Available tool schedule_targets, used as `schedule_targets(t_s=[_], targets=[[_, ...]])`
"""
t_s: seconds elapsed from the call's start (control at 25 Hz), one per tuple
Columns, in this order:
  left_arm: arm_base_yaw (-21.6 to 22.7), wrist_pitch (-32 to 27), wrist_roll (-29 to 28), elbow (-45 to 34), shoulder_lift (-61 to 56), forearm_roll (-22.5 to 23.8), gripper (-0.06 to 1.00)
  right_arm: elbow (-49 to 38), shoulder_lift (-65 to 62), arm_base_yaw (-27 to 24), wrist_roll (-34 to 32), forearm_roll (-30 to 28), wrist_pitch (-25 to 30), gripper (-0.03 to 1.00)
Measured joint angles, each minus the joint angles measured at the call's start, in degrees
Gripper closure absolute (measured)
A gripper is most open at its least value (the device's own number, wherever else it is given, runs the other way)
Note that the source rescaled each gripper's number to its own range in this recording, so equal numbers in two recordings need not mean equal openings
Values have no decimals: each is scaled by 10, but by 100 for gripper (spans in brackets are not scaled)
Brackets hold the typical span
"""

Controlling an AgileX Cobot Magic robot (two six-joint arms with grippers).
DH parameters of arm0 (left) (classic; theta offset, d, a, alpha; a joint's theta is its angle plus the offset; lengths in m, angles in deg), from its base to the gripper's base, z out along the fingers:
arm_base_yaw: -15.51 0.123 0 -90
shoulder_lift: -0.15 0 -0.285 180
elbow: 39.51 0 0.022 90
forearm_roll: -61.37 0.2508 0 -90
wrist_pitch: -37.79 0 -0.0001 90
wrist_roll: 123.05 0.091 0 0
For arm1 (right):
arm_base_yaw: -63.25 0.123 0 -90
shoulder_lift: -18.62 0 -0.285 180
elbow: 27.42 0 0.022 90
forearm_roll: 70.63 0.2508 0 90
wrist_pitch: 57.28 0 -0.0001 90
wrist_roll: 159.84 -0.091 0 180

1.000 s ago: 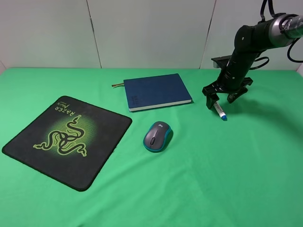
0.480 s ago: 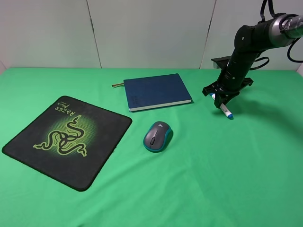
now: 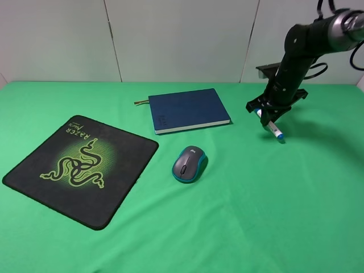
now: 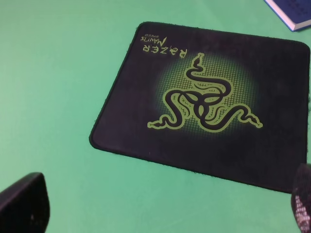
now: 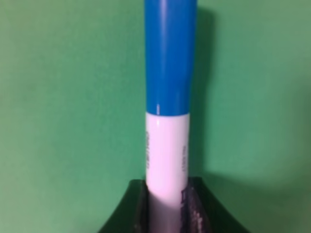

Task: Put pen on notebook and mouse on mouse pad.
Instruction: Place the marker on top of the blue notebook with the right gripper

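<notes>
Right claw [image 3: 269,118] is clamped tight on the pen [image 3: 277,132], pinching the white barrel w/ the blue cap end sticking out past the tips. Wrist cam shows both pads [image 5: 197,208] hard against the barrel. Pen hangs tilted, one end pointing down toward approx 5 o'clock in the high view. It's prob just off the table [image 3: 273,216]: the shadow beside it suggests a gap, but I can't be sure. Grip sits about mid-barrel, not near one end, so I'd guess the pen can be laid flat w/o the claw hitting the book

Notebook [image 3: 189,110] lies closed at about 9 o'clock from the pen, well apart, cover up, ribbon poking out on its 9 o'clock side. Flat bare cover = easy landing spot. Mouse [image 3: 189,163] sits on bare table at 6 o'clock of the notebook, near but not touching. Mouse pad [image 3: 82,169] is at 9 o'clock of the mouse, near, no contact, so mouse isn't on it yet

Left claw [image 4: 165,194] is spread wide, holding nothing, looking down on the pad. It's not seen in the high view; prob parked for the mouse job

Step in hand, my read: carry pen over to notebook. Neither half of the task is done. Risk: round barrel may roll off the cover if let go from height, so get it low first
</notes>
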Motion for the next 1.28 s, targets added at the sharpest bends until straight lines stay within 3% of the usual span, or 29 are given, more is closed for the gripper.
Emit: schedule_targets(t_s=[0.36,0.92,1.28], targets=[[0,0,0,0,0,0,-6,12,-67,9,1,-5,50,97],[0,0,0,0,0,0,-6,236,-18,117,30,-5,184,97],[0,0,0,0,0,0,-6,321,88,185,48,-2,191,97]])
